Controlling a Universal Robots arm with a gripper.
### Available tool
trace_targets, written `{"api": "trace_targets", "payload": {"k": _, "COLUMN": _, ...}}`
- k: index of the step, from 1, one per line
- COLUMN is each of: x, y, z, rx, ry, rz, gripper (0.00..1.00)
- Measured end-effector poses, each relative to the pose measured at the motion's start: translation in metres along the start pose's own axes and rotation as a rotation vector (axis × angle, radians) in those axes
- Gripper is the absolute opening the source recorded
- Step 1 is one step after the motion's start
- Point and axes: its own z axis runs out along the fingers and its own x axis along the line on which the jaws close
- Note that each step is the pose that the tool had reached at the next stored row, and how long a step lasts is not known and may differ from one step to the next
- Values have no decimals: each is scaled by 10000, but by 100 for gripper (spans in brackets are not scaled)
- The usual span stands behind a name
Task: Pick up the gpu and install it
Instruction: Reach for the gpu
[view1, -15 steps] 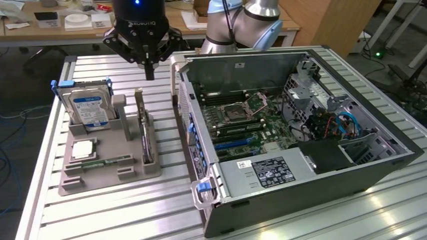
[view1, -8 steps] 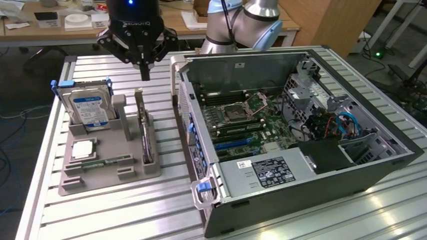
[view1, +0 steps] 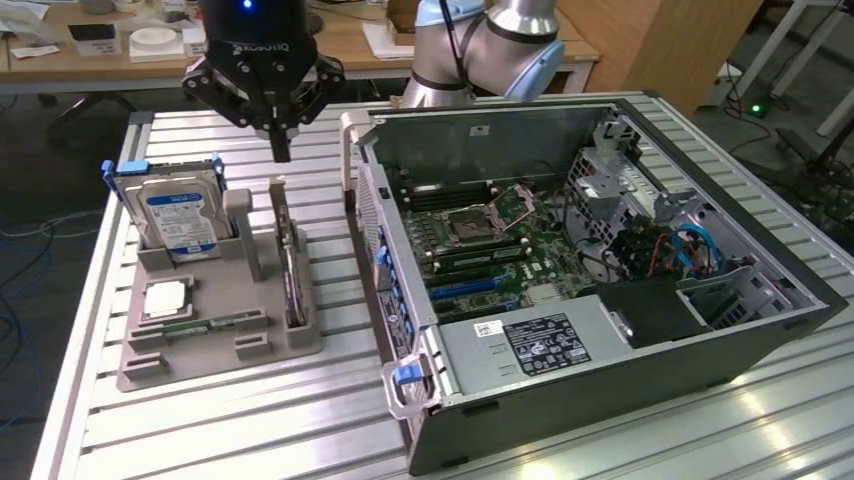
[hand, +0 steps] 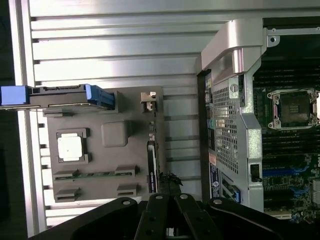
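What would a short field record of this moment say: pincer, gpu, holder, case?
pincer: shut, empty, hanging over the gpu, not touching it
gpu: upright on its edge in the grey holder's slot, not yet picked up
grey holder: on the table, also holds the hard drive
computer case: open, to the exterior view's right of the holder

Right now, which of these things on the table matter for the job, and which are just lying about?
Part of the job: gpu, upright in the grey holder; shut gripper above it; open computer case.
Just lying about: hard drive; processor chip; memory stick.
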Motion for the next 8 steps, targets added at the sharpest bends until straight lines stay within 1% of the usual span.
{"api": "trace_targets", "payload": {"k": 8, "x": 87, "y": -7, "z": -1, "rx": 0, "ry": 1, "rz": 0, "gripper": 11}}
